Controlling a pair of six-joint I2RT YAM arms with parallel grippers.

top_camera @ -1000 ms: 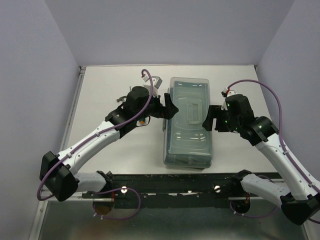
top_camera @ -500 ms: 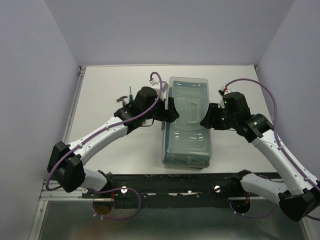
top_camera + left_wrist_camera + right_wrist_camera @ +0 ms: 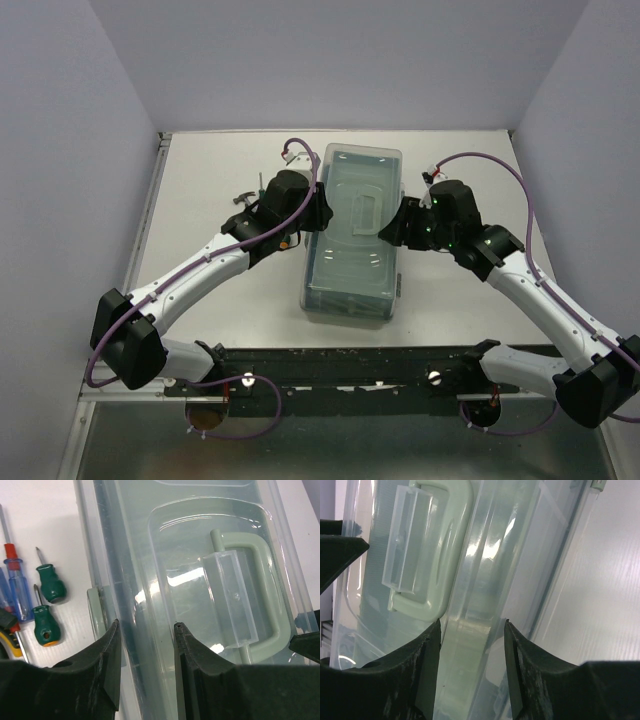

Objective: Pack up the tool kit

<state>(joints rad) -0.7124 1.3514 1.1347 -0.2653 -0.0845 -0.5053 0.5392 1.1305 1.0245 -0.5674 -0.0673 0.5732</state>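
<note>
Large rectangular grey-green plastic toolbox (image 3: 352, 240) is sitting mid-surface, long side running away from the arm bases, translucent lid (image 3: 345, 270) lying down over it. Pale green top handle (image 3: 262, 587) with a clear grip is lying flat in the lid's recess. Left pincer (image 3: 320, 215) is hanging over the box's left long edge, fingers (image 3: 107, 650) spread apart with the lid rim running between them; can't tell if they're actually pressing it. Right pincer (image 3: 392, 228) is doing the same on the right long edge, fingers (image 3: 517, 655) apart and straddling the rim, contact also unclear. Left of the box, on the white surface (image 3: 200, 190), two small green-handled screwdrivers (image 3: 49, 585) are lying close together. Next to them a blue-handled screwdriver (image 3: 19, 590) with a red cap is lying, and yellow-black pliers (image 3: 11, 642) are showing partly at the left wrist view's edge.
</note>
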